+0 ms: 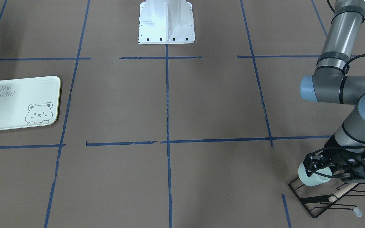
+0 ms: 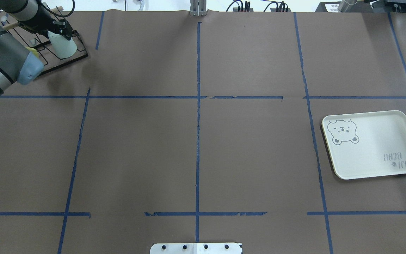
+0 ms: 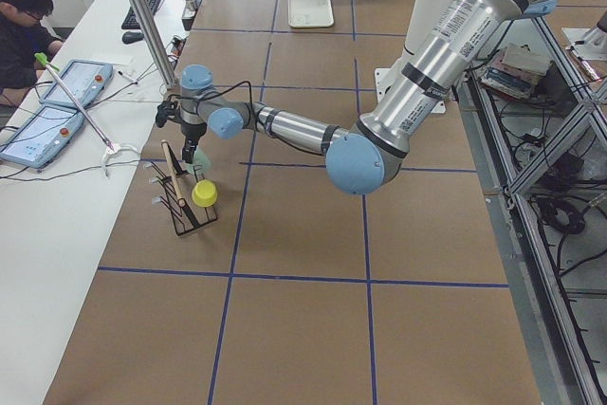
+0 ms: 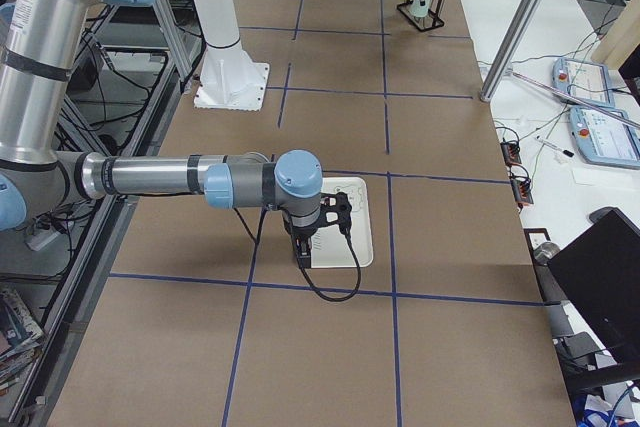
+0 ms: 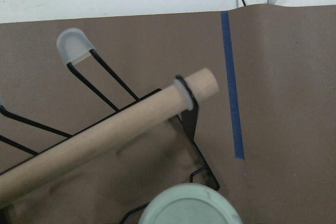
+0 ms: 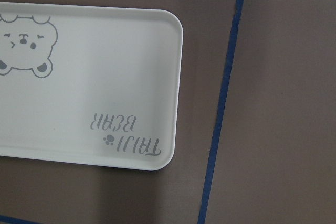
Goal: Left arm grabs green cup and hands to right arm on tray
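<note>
The green cup [image 1: 309, 182] sits on the black wire rack [image 1: 315, 202] at the table's far left corner, and it also shows in the overhead view [image 2: 63, 46]. My left gripper [image 1: 317, 167] is at the cup with its fingers on either side. I cannot tell whether they press on it. The left wrist view shows the cup's round end [image 5: 189, 208] at the bottom edge. The tray [image 2: 375, 155] lies bare on the right side of the table. My right gripper [image 4: 318, 237] hovers near the tray [image 4: 358, 209]; I cannot tell whether it is open or shut.
A pale yellow cup [image 3: 204, 194] sits on the same rack, nearer the robot. A wooden dowel [image 5: 105, 135] runs along the rack's top. A white stand is at the middle of the table's near edge. An operator and tablets are at the side desk [image 3: 57, 101].
</note>
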